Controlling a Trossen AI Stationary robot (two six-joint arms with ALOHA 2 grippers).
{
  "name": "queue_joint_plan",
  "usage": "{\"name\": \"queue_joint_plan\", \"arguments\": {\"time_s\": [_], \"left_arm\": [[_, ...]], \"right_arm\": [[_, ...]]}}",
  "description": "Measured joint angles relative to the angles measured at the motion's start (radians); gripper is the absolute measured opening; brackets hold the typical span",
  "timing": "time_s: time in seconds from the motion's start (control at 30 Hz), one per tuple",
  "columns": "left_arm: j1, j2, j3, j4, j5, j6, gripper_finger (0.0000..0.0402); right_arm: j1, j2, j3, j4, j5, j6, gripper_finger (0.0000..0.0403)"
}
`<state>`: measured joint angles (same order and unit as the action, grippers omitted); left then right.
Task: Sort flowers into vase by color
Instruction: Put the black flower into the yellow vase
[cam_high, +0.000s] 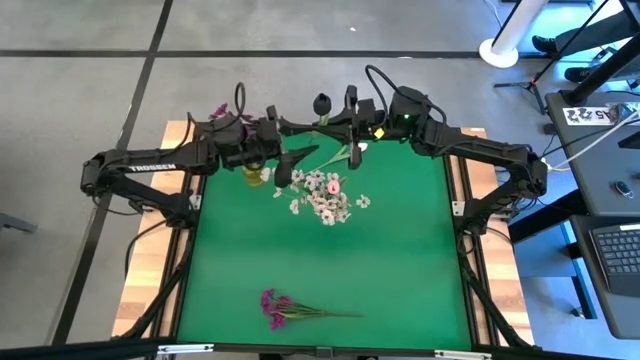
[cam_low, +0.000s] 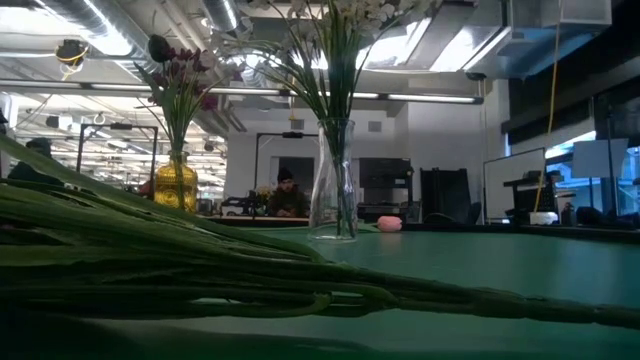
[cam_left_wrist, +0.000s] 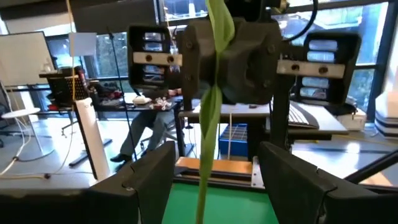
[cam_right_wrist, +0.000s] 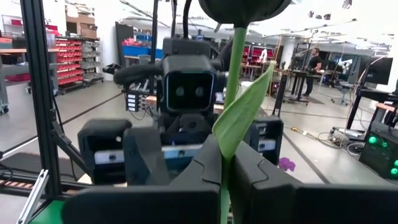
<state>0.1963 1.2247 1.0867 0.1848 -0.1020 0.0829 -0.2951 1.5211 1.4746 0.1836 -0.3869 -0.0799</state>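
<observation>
My right gripper (cam_right_wrist: 225, 180) is shut on a dark-budded flower (cam_high: 322, 102) over the table's far edge. The flower's green leaf (cam_left_wrist: 210, 106) hangs between the open fingers of my left gripper (cam_left_wrist: 211, 186), which faces the right one and touches nothing. A clear vase (cam_low: 335, 190) holds white blossom sprays (cam_high: 325, 200). An amber vase (cam_low: 176, 183) holds purple flowers (cam_low: 180, 70). A magenta bunch (cam_high: 276, 306) lies flat near the table's near edge, its stems (cam_low: 200, 260) filling the low view's foreground. My right gripper pinches the flower's green stem (cam_right_wrist: 229, 149) between its two fingers, well below the bud. The fingers lie across the stem. The flower stands upright and is lifted clear, with its dark bud (cam_right_wrist: 242, 9) above the fingers and a leaf (cam_right_wrist: 242, 112) spreading beside the stem.
A small pink bud (cam_high: 333, 187) lies by the clear vase. The green table's (cam_high: 400, 260) middle and right side are bare. Both vases stand close to the arms at the far edge. People and desks show in the room beyond.
</observation>
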Motion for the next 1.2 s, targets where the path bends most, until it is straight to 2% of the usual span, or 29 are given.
{"name": "queue_joint_plan", "arguments": {"time_s": [0.2,0.63,1.07,1.2], "left_arm": [[0.000,0.000,0.002,0.004,0.000,-0.023,0.0206],[0.000,-0.001,0.002,0.009,0.000,-0.030,0.0078],[0.000,-0.001,0.002,0.013,0.003,-0.048,0.0034],[0.000,-0.001,0.002,0.013,0.003,-0.049,0.0010]], "right_arm": [[0.000,0.000,0.000,-0.008,-0.008,0.000,0.0004],[0.000,0.000,0.000,0.000,-0.008,0.000,0.0006],[0.000,0.000,-0.001,0.051,-0.054,0.033,0.0007],[0.000,0.000,-0.001,0.048,-0.054,0.047,0.0007]]}}
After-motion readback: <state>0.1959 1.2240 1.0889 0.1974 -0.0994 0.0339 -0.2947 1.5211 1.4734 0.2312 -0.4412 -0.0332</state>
